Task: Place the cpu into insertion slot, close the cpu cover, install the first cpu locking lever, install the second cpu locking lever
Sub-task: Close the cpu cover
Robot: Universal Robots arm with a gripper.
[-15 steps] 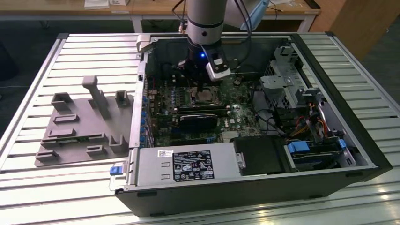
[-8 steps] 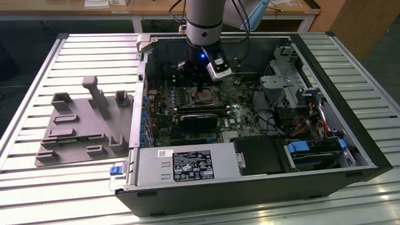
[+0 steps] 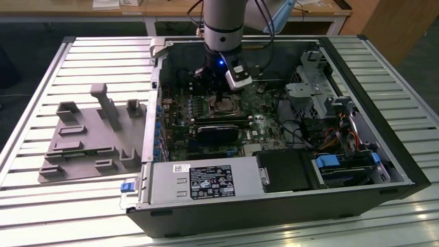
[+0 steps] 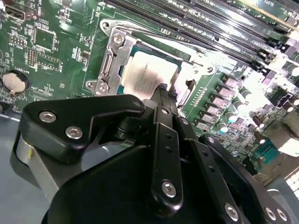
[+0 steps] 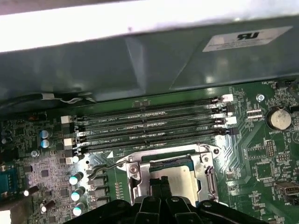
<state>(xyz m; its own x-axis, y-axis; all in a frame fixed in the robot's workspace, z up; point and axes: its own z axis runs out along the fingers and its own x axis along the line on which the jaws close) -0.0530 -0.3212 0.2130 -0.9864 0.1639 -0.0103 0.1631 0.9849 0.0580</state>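
Presently my pincer [image 4: 162,89] is pinched together with nothing between its fingers. Its tips are down over the cpu [image 4: 149,74]; I cannot tell whether they touch its pale top. The cpu sits in the slot [image 3: 227,108], with the cover [image 4: 113,60] framing it, though I cannot tell if that frame is pressed fully flat.

In the second wrist view the pincer's black linkage blocks only the near edge of the socket. The first wrist view adds a wire lever [image 5: 103,169] jutting out beside the cover's corner, the memory slots [image 5: 149,126] just beyond it, a coin cell [image 5: 279,119] off to one side, and the grey case wall [image 5: 140,60] farther back.

The exterior view gives me the arm [image 3: 223,20] reaching straight down into the case [image 3: 274,211]. A black card [image 3: 219,131] lies nearer than the slot and the power supply [image 3: 205,182] nearest. A grey fixture [image 3: 89,139] stands on the table [image 3: 41,77] at the exterior view's left, well apart from the work.
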